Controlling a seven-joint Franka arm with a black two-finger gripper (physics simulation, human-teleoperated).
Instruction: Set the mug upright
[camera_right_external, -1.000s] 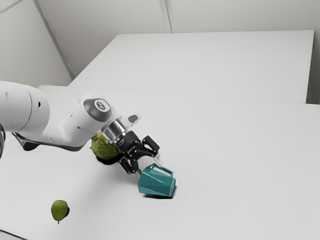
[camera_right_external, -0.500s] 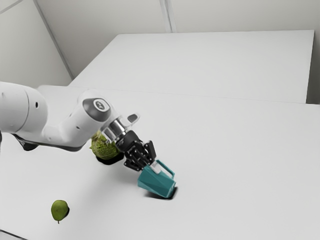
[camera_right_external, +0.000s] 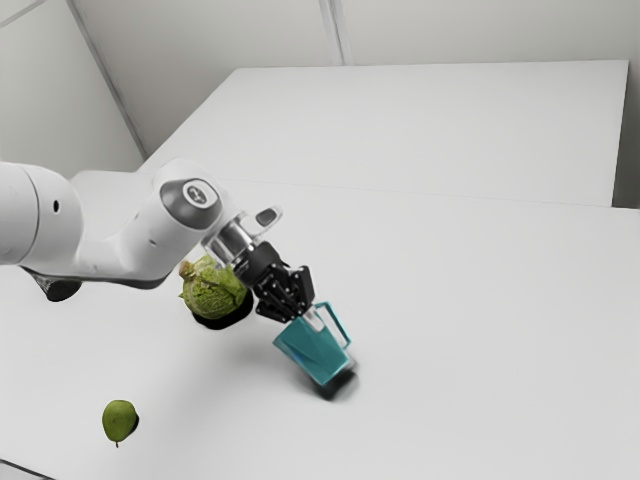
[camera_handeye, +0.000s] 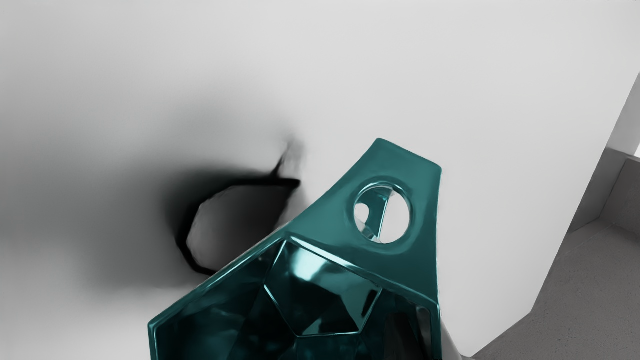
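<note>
My gripper (camera_right_external: 313, 319) reaches down at a slant in the exterior view, shut on the wall of the teal faceted mug (camera_right_external: 311, 350). The mug hangs tilted above the table, its mouth toward my hand and its base pointing down toward the exterior view's right. Its handle is on the upper right side there. In the wrist view the open mouth of the mug (camera_handeye: 320, 305) faces the camera. One finger of my gripper (camera_handeye: 434, 337) is inside the mug and the other outside, against the same wall.
A green cabbage (camera_right_external: 214, 290) sits behind my hand, toward the exterior view's left. A green pear (camera_right_external: 119, 421) lies nearer the front left there. The white table (camera_right_external: 480, 340) spreads around them, and its edge shows in the wrist view.
My gripper has gone from open to shut on the mug's wall and moved up with it. The mug has lifted from lying on its side and tipped more steeply.
</note>
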